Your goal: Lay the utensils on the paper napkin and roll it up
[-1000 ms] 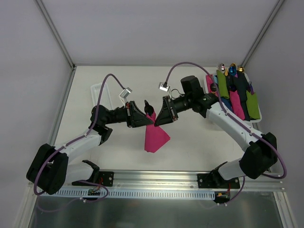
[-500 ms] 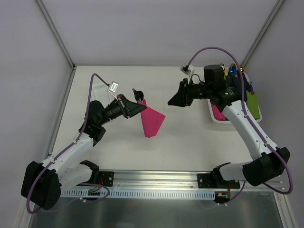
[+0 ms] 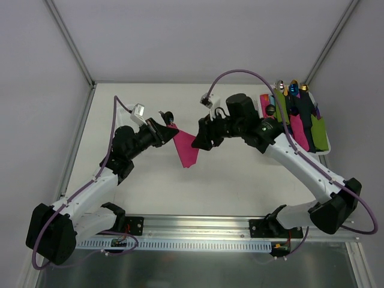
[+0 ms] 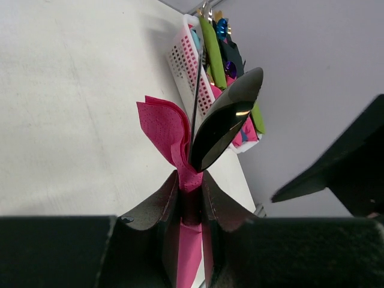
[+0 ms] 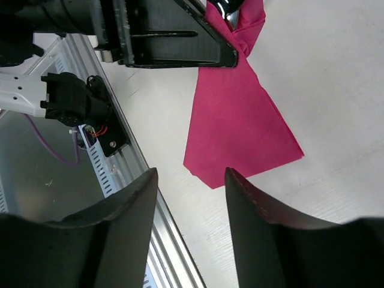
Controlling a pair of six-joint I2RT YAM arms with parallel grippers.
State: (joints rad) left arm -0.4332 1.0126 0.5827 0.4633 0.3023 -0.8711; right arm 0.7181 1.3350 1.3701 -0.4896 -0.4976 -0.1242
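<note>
Left pincer (image 3: pixel 171 125) pinching the magenta paper napkin (image 3: pixel 186 148) and a black utensil (image 4: pixel 225 123) together over the desk (image 3: pixel 240 180), at the centre of the overhead view.

In the left wrist view both fingers press on a bunched fold of the napkin. Its crumpled edge fans upward at mid-frame, and the utensil's glossy, spoon-like bowl juts from the same grip, tilted toward the upper right. Seen from overhead, the rest of the napkin hangs as a pointed flap toward the lower middle; whether its tip touches the desk cannot be told. The right pincer (image 3: pixel 201 137) sits just right of the napkin, facing the left one, with its fingers spread and nothing between them. A white perforated tray (image 4: pixel 191 57) holding rolled napkins (image 4: pixel 211 54) stands at the upper right, well apart.
</note>
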